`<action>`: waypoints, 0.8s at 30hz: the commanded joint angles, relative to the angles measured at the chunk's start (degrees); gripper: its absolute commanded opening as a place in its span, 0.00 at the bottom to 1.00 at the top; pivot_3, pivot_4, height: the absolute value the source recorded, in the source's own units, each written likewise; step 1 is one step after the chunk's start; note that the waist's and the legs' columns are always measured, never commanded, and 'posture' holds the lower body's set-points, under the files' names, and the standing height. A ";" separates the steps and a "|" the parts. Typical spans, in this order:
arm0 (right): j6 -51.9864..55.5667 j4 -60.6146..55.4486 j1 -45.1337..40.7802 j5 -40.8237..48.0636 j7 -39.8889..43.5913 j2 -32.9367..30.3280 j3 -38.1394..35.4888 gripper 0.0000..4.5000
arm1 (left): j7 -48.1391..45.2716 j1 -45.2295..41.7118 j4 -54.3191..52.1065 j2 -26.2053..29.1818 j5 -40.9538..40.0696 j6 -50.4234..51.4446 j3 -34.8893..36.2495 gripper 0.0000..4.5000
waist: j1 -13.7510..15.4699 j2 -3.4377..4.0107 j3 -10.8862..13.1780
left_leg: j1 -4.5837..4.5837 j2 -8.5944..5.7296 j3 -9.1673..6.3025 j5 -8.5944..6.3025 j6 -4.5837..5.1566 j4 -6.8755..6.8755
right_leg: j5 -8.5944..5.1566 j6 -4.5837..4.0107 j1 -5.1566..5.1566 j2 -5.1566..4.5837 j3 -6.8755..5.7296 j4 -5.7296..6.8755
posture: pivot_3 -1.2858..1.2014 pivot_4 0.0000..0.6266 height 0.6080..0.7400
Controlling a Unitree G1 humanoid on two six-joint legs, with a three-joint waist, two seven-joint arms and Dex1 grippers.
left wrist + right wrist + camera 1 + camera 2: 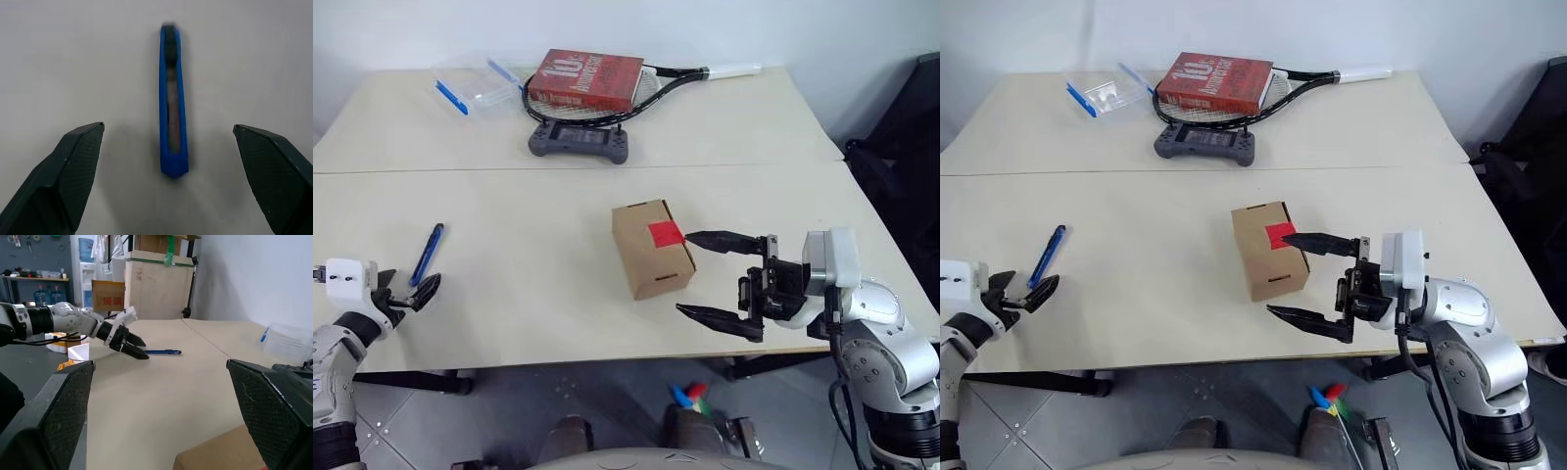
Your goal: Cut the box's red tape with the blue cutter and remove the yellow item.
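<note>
The brown cardboard box (646, 257) sits closed in the middle of the table, and the red tape (665, 234) is stuck at its right edge. My right gripper (684, 272) is open just to the right of the box, one fingertip close beside the tape. The blue cutter (427, 254) lies flat on the table at the left. My left gripper (416, 294) is open at the cutter's near end, and in the left wrist view the cutter (171, 98) lies between the two fingers (73, 161) without touching them. The yellow item is hidden.
At the back stand a red book (585, 80) on a racket (705, 72), a grey game controller (578, 140) and a clear container with blue clips (475, 86). The table's front edge (558, 362) runs just below both grippers.
</note>
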 commanded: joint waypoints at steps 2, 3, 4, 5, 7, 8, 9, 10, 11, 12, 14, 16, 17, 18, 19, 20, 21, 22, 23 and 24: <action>-1.56 -1.58 1.10 -1.30 -1.30 -0.16 -0.60 1.00 | 0.69 -2.43 5.39 1.26 2.93 -0.29 -3.81 1.00 | 0.42 0.08 -0.04 | 0.02 0.00 0.00 0.01 -0.01 0.03 | 0.00 0.00 0.03 0.00 0.00 0.02 | 0.52 0.24 1.00; -1.72 -1.63 1.24 -1.48 -1.50 -0.04 -0.54 1.00 | 0.15 -2.64 5.75 1.41 2.94 0.04 -4.53 1.00 | 0.47 0.11 -0.06 | 0.05 0.00 0.00 0.01 -0.01 0.04 | 0.00 0.00 0.07 -0.01 0.00 0.02 | 0.52 0.24 1.00; -1.79 -1.70 1.31 -1.62 -1.77 0.10 -0.42 1.00 | -0.48 -2.67 6.08 1.74 2.99 1.25 -5.41 0.96 | 0.49 0.14 -0.08 | 0.07 0.00 0.00 0.01 -0.01 0.05 | 0.00 0.00 0.09 -0.01 0.01 0.03 | 0.52 0.24 1.00; -1.87 -1.81 1.39 -1.79 -1.96 0.20 -0.27 1.00 | -1.04 -2.59 6.41 2.01 3.43 1.03 -6.22 0.91 | 0.55 0.19 -0.11 | 0.08 0.00 0.00 0.01 -0.01 0.05 | 0.00 0.00 0.09 -0.01 0.02 0.04 | 0.52 0.24 1.00; -2.09 -1.94 1.52 -2.13 -2.43 0.35 -0.14 1.00 | -2.07 -2.34 6.39 2.16 3.13 1.15 -7.17 0.80 | 0.56 0.50 -0.29 | 0.12 0.00 0.00 0.01 -0.01 0.04 | 0.00 0.00 0.11 -0.01 0.03 0.05 | 0.52 0.24 1.00; -2.24 -1.97 1.60 -2.25 -2.68 0.40 -0.22 1.00 | -2.06 -2.10 6.46 2.16 3.35 0.69 -7.61 0.72 | 0.55 0.67 -0.39 | 0.14 0.00 0.03 0.01 -0.01 0.04 | 0.00 0.00 0.11 -0.01 0.06 0.05 | 0.52 0.24 1.00; -2.36 -2.01 1.67 -2.32 -2.95 0.47 -0.29 1.00 | -2.39 -1.86 6.53 2.14 3.22 0.71 -7.96 0.65 | 0.54 0.81 -0.47 | 0.17 0.00 0.06 0.01 -0.01 0.01 | 0.00 0.00 0.11 -0.01 0.08 0.05 | 0.52 0.24 1.00; -2.46 -2.04 1.73 -2.38 -3.13 0.50 -0.35 1.00 | -2.37 -1.61 6.61 2.14 3.32 0.83 -8.28 0.59 | 0.55 0.95 -0.55 | 0.19 0.00 0.07 0.01 -0.01 0.00 | 0.00 0.00 0.11 -0.01 0.09 0.05 | 0.52 0.24 1.00; -2.55 -2.07 1.80 -2.40 -3.24 0.48 -0.38 1.00 | -2.18 -1.46 6.72 2.06 3.43 0.55 -8.41 0.51 | 0.54 1.02 -0.60 | 0.24 0.00 0.08 0.01 -0.01 -0.03 | 0.00 0.00 0.13 -0.01 0.10 0.06 | 0.52 0.24 1.00; -2.61 -2.10 1.85 -2.44 -3.31 0.45 -0.39 1.00 | -2.25 -1.32 6.74 1.99 3.35 0.62 -8.56 0.45 | 0.50 1.08 -0.63 | 0.30 0.00 0.13 0.01 -0.01 -0.06 | 0.00 0.00 0.14 0.00 0.15 0.06 | 0.52 0.24 1.00; -2.72 -2.11 1.86 -2.57 -3.46 0.44 -0.30 1.00 | -2.50 -1.22 6.95 1.85 3.25 0.17 -8.83 0.32 | 0.45 1.11 -0.65 | 0.48 0.00 0.26 0.01 -0.01 -0.12 | 0.00 0.00 0.19 0.00 0.30 0.08 | 0.52 0.24 1.00; -2.74 -2.06 1.79 -2.59 -3.54 0.44 -0.24 1.00 | -2.66 -1.37 7.32 1.71 3.29 -0.61 -9.18 0.18 | 0.42 1.12 -0.65 | 0.60 0.00 0.35 0.01 0.00 -0.15 | 0.00 0.00 0.22 0.00 0.40 0.11 | 0.52 0.24 1.00; -2.77 -2.06 1.84 -2.60 -3.54 0.42 -0.23 1.00 | -2.80 -1.54 7.57 1.47 3.16 -1.62 -9.13 0.12 | 0.42 1.13 -0.66 | 0.64 0.00 0.39 0.01 0.00 -0.15 | 0.00 0.00 0.22 0.00 0.46 0.13 | 0.52 0.24 1.00; -2.79 -2.13 1.99 -2.63 -3.56 0.38 -0.23 1.00 | -2.99 -1.89 7.81 1.05 2.59 -2.34 -8.84 0.10 | 0.42 1.15 -0.67 | 0.66 0.00 0.42 0.01 0.00 -0.15 | 0.00 0.00 0.22 0.00 0.49 0.14 | 0.52 0.24 1.00; -2.80 -2.18 2.11 -2.66 -3.56 0.34 -0.24 1.00 | -3.20 -2.27 8.08 0.71 2.19 -3.50 -8.61 0.10 | 0.43 1.16 -0.68 | 0.67 0.00 0.44 0.01 0.00 -0.15 | 0.00 0.00 0.21 0.00 0.52 0.15 | 0.52 0.24 1.00; -2.81 -2.19 2.21 -2.66 -3.53 0.27 -0.27 1.00 | -3.82 -2.62 8.25 0.46 1.77 -4.65 -8.49 0.10 | 0.52 1.16 -0.68 | 0.68 0.00 0.45 0.01 0.01 -0.15 | 0.00 0.00 0.21 0.00 0.53 0.15 | 0.52 0.24 1.00; -2.78 -2.22 2.29 -2.63 -3.51 0.20 -0.30 1.00 | -4.50 -2.88 8.23 0.35 1.33 -5.23 -8.39 0.10 | 0.68 1.16 -0.68 | 0.68 0.00 0.46 0.01 0.01 -0.15 | 0.00 0.00 0.21 0.00 0.54 0.15 | 0.52 0.24 1.00; -2.74 -2.23 2.36 -2.59 -3.44 0.10 -0.35 1.00 | -5.22 -3.08 8.09 0.31 0.99 -5.90 -8.34 0.10 | 0.80 1.16 -0.68 | 0.68 0.00 0.46 0.01 0.01 -0.14 | 0.00 0.00 0.21 0.00 0.54 0.15 | 0.52 0.24 1.00; -2.71 -2.25 2.42 -2.57 -3.37 0.01 -0.37 1.00 | -6.26 -3.26 7.87 0.32 0.57 -6.86 -8.24 0.10 | 0.90 1.16 -0.68 | 0.68 0.00 0.46 0.01 0.01 -0.14 | 0.00 0.00 0.21 0.00 0.54 0.15 | 0.52 0.24 1.00; -2.64 -2.29 2.42 -2.56 -3.35 -0.07 -0.37 1.00 | -8.03 -3.38 6.88 0.41 -0.23 -8.61 -7.95 0.10 | 0.99 1.16 -0.68 | 0.67 0.00 0.48 0.01 0.01 -0.13 | 0.00 0.00 0.21 0.00 0.55 0.14 | 0.52 0.24 1.00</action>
